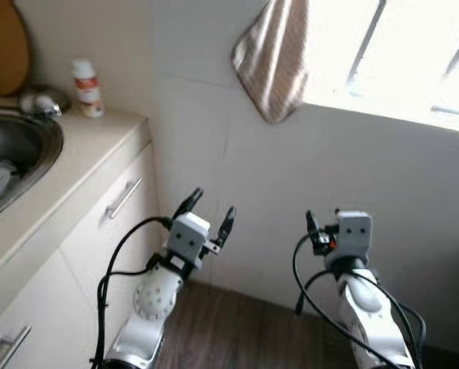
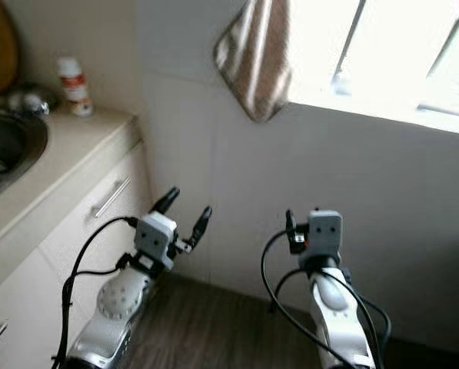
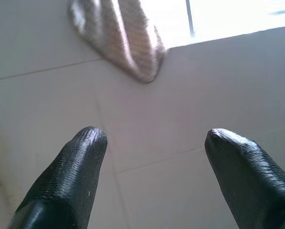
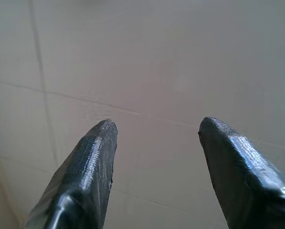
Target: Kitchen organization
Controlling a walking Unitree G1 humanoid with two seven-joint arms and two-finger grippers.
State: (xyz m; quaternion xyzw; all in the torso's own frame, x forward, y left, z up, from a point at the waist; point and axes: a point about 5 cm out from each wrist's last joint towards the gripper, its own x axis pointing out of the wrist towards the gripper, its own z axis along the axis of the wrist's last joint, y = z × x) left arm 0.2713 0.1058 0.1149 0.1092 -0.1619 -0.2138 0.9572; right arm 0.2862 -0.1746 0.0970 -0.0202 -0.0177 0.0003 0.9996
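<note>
Nothing looks organized yet: both the left gripper (image 1: 211,208) and right gripper (image 4: 156,131) hang empty, fingers spread wide, facing the tiled wall, while the small bottle (image 1: 87,88) (1 likely target) waits on the surface (image 1: 75,154) beside the sink (image 1: 18,146).

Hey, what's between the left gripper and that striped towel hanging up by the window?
Nothing but bare tiled wall. In the left wrist view the open left gripper faces it, with the striped towel hanging higher up.
</note>
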